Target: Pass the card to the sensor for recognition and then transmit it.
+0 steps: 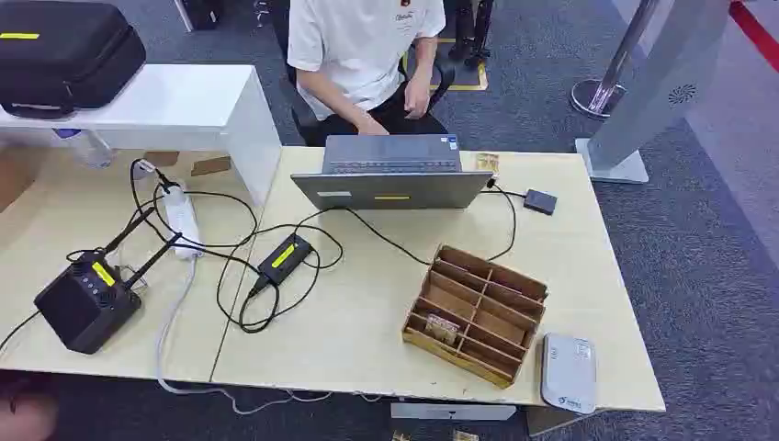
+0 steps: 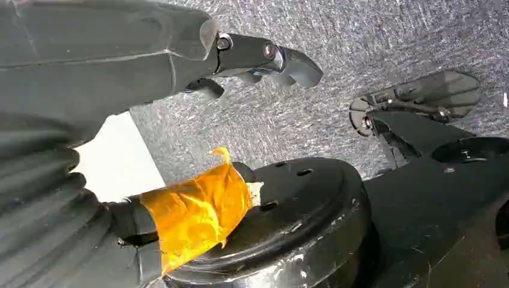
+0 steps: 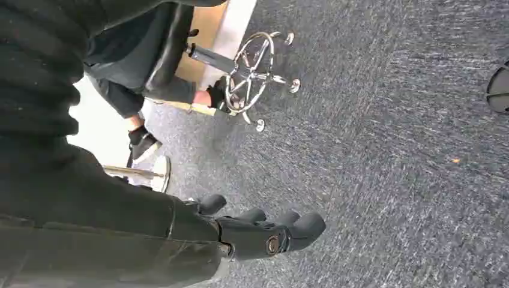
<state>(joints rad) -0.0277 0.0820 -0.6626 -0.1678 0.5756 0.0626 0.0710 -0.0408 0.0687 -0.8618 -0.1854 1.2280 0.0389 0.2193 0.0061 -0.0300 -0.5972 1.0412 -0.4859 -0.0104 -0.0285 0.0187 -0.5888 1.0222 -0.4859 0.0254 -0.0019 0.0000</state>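
Card: a small tan card (image 1: 442,329) lies in a front compartment of the wooden divider tray (image 1: 477,312), toward the tray's left end, near the front of the surface (image 1: 367,340).
Card handling: it looks thin, light, stiff and flat, probably smooth enough to slip; lying low between wooden partitions, it leaves little room for fingers. My judgement is to pinch it by an exposed edge, thumb on one face and a finger on the other, and lift it straight out of its slot.
Sensor: the flat pale grey device (image 1: 568,372) just right of the tray, at the surface's front corner, is most likely the reader; the card would be held flat over its top.
Left hand (image 2: 252,60): hangs over grey carpet beside the robot's own body, fingers loosely curled and apart, holding nothing; orange tape wraps its thumb (image 2: 198,210).
Right hand (image 3: 264,231): also low over the carpet, fingers curled side by side, holding nothing.
Writing: the grey device bears a small mark near its front edge, too small to read; yellow labels on the power brick (image 1: 286,258) and the black box (image 1: 87,299) are likewise unreadable, as is the print on the shirt of the person (image 1: 363,55) behind the laptop (image 1: 393,175).
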